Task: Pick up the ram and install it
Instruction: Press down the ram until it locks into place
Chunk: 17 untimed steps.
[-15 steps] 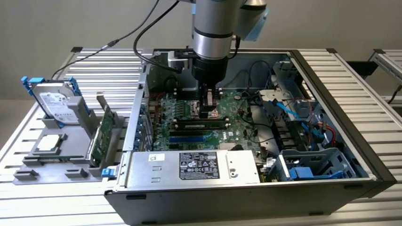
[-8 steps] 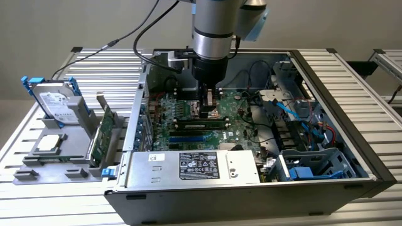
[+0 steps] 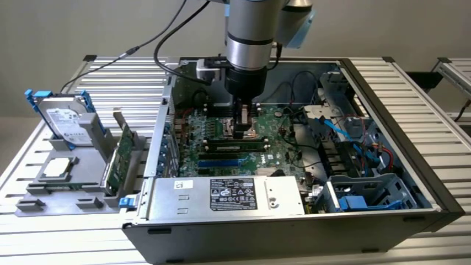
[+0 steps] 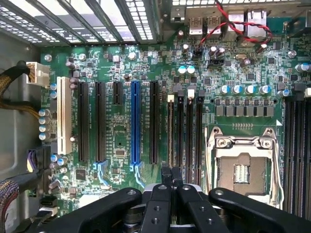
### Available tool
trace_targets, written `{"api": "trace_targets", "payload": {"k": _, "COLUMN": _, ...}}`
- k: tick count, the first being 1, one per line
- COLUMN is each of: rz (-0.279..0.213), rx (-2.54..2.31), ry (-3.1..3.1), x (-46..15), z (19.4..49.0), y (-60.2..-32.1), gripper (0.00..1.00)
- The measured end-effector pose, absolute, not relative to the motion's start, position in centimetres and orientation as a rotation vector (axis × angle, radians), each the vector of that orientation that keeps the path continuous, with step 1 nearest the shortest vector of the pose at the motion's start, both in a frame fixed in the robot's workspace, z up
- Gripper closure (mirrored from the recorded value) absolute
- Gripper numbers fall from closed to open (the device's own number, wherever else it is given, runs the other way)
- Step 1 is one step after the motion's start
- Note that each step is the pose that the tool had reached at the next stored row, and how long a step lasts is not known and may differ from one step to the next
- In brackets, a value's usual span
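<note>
Green ram (image 3: 234, 147) sits in slot just beside CPU socket (image 4: 241, 171); gripper (image 4: 171, 180) above it, jaws closed, empty. Press straight down, evenly, until seated.

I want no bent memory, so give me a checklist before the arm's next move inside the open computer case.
1. Black pincer shut, gripping nothing: ok.
2. Long green ram strip with dark chips standing in the green motherboard, near the pincer: ok.
3. Ram fully seated, latches closed: cannot tell.
4. Red and black twisted wires apart from the pincer: ok.
5. Silver processor socket beside the pincer, untouched: ok.
</note>
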<state>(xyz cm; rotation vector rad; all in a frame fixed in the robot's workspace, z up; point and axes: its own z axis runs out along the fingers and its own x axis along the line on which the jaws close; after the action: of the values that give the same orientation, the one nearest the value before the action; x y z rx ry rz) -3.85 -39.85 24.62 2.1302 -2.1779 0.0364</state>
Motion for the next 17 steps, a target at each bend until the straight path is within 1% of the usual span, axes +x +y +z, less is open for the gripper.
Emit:
{"api": "trace_targets", "payload": {"k": 6, "rz": 0.037, "rx": 2.059, "ry": -2.247, "x": -3.85, "z": 24.62, "y": -39.85, "gripper": 0.89}}
{"api": "trace_targets", "payload": {"k": 17, "rz": 0.055, "rx": 1.933, "ry": -2.366, "x": -3.85, "z": 24.63, "y": -39.86, "gripper": 0.89}}
